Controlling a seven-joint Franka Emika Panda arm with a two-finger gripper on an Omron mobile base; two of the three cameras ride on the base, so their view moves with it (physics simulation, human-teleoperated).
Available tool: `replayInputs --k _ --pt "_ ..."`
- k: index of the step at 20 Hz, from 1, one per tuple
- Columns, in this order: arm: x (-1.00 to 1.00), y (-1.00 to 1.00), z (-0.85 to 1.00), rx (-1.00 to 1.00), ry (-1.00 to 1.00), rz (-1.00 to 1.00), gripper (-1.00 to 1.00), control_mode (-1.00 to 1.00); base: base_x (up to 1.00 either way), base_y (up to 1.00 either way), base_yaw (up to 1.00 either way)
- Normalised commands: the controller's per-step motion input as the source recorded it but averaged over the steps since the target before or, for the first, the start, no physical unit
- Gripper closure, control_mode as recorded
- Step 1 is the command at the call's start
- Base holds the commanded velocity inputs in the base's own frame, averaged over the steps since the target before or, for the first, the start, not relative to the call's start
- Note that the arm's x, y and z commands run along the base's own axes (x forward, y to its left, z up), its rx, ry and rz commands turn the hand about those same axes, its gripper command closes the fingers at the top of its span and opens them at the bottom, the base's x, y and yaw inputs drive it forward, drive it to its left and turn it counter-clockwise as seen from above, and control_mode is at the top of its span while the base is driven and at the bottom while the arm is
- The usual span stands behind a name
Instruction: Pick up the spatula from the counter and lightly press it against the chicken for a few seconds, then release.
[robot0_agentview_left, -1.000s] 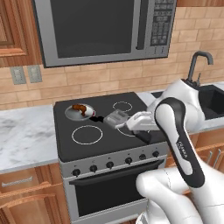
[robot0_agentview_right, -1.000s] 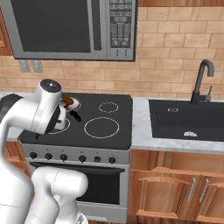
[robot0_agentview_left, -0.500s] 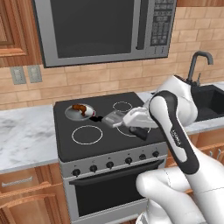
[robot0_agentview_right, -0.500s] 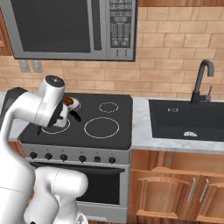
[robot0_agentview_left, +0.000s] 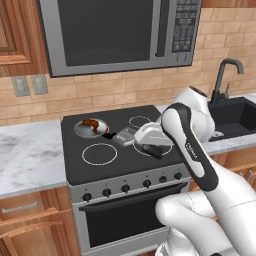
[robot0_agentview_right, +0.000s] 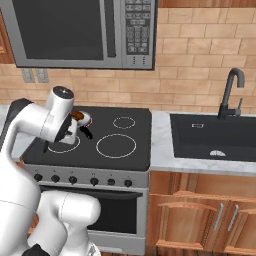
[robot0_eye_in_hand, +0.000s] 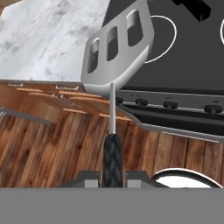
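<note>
The spatula (robot0_eye_in_hand: 118, 48) has a grey slotted blade and a black ribbed handle. My gripper (robot0_eye_in_hand: 113, 177) is shut on that handle. In the left base view the gripper (robot0_agentview_left: 144, 141) holds the spatula (robot0_agentview_left: 126, 135) above the middle of the stove, blade pointing left. The blade's tip is just right of the small pan (robot0_agentview_left: 85, 130) on the back left burner. The brown chicken (robot0_agentview_left: 90, 123) lies in that pan. From the right base the chicken (robot0_agentview_right: 77, 115) and pan (robot0_agentview_right: 83, 118) peek out behind my arm. A gap remains between blade and chicken.
The black stove top (robot0_agentview_left: 115, 155) has ringed burners, and knobs (robot0_agentview_left: 125, 188) line its front. The pan's black handle (robot0_agentview_left: 111, 135) points toward the spatula. Marble counter (robot0_agentview_left: 30, 155) lies left, a sink (robot0_agentview_right: 210, 137) with a dark tap right, and a microwave (robot0_agentview_left: 115, 30) hangs above.
The arm has carried the spatula a little to the left, closer to the pan. The pan and chicken have stayed put.
</note>
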Motion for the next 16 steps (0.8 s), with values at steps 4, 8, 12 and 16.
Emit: replayInputs --k 4,8,12,16 --pt "0.11 0.10 -0.04 0.01 -0.02 0.00 1.00 -1.00 0.00 0.00 0.00" --pt "0.06 0.02 0.00 0.00 -0.02 0.00 1.00 -1.00 0.00 0.00 0.00" --pt "0.02 0.00 0.00 0.00 -0.05 0.00 1.00 -1.00 0.00 0.00 0.00" --pt "0.00 0.00 0.00 0.00 -0.05 0.00 1.00 -1.00 0.00 0.00 0.00"
